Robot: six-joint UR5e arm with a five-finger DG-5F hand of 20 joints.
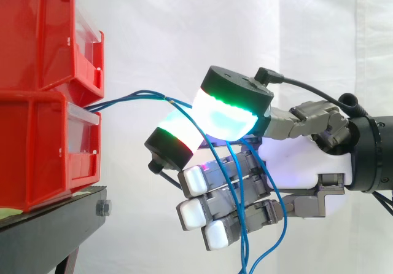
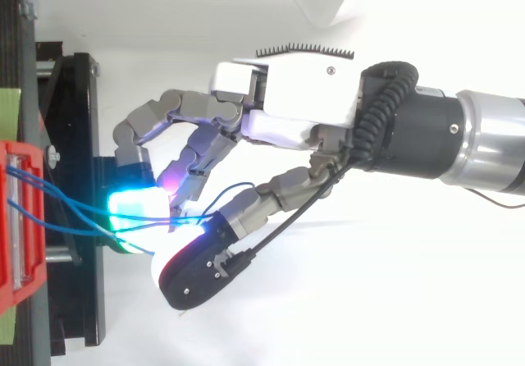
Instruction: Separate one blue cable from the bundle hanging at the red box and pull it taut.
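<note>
Fingers (image 1: pixel 227 111) are curled into a pinch: from my console I see two big glowing pads, one green-cyan above and one white-red below, closed toward each other with blue strands running between them; I judge that more than one strand is caught, though I cannot tell how many. By size, then: the hand (image 2: pixel 303 95) reaches in from the right, its palm well apart from the boxes; the red bins (image 1: pixel 43 151) sit stacked at the left on the black stand (image 1: pixel 55 222); the blue cables (image 1: pixel 138 94) leave the front of the bins where upper meets lower, arc gently across the gap to the pinch, then hang down over the lower fingers and off the bottom of the side view; in the top view one strand loops loose just behind the pads. As I read it, the step in hand is the separating, not yet the pull; the span from bins to pads bows, so it is not taut. My next move calls for thinning the pinch to a single strand, then drawing the hand back from the bins slowly, wary of slip through the pads.
</note>
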